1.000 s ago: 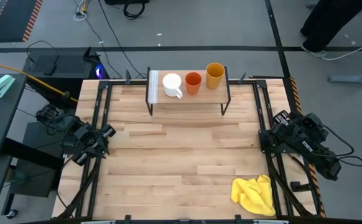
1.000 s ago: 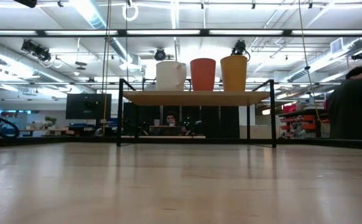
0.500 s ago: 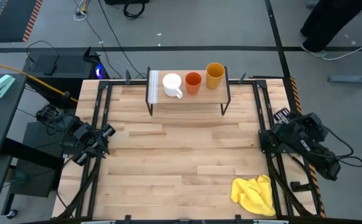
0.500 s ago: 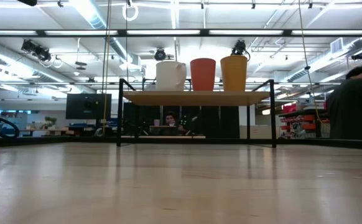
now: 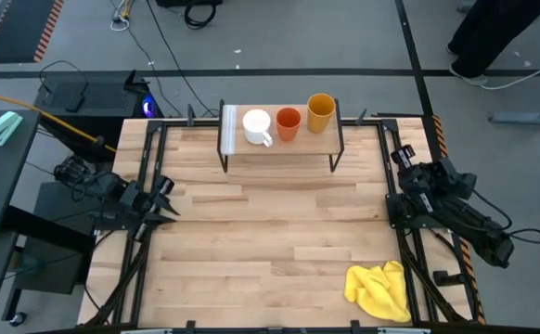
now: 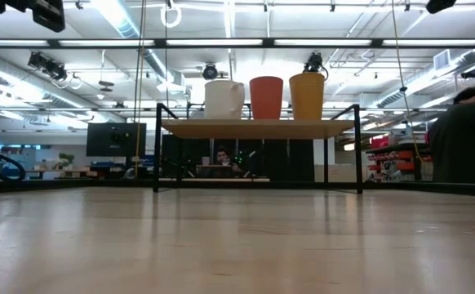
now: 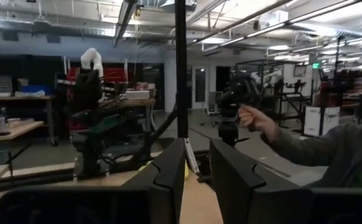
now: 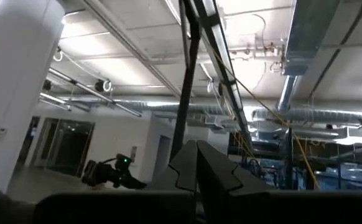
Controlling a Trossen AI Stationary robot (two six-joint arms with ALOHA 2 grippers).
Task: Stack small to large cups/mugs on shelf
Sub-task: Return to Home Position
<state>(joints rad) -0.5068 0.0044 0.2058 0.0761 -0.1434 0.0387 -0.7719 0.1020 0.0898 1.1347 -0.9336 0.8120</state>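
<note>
On the shelf (image 5: 298, 147): white mug (image 5: 256, 127), red-orange cup (image 5: 289, 122), yellow-orange tumbler (image 5: 320, 111). Stand upright in one row, close side by side, mug nearest the whitish strip, tumbler at the other end, cup between. Sits at the far middle edge of the surface (image 5: 270, 241), on thin black legs.

Left gripper (image 7: 196, 146): lies at the left edge of the surface, well apart from the shelf, points level across the surface, fingers a narrow gap apart, holds nothing. Right gripper (image 8: 198, 163): lies at the right edge, tilted up toward the ceiling, fingers pressed together, holds nothing.

Yellow cloth (image 5: 379, 289): crumpled at the near right corner of the surface.

Beyond the surface: workshop hall with ceiling strip lights, benches, and a person (image 6: 466, 139) in dark clothing at right.
</note>
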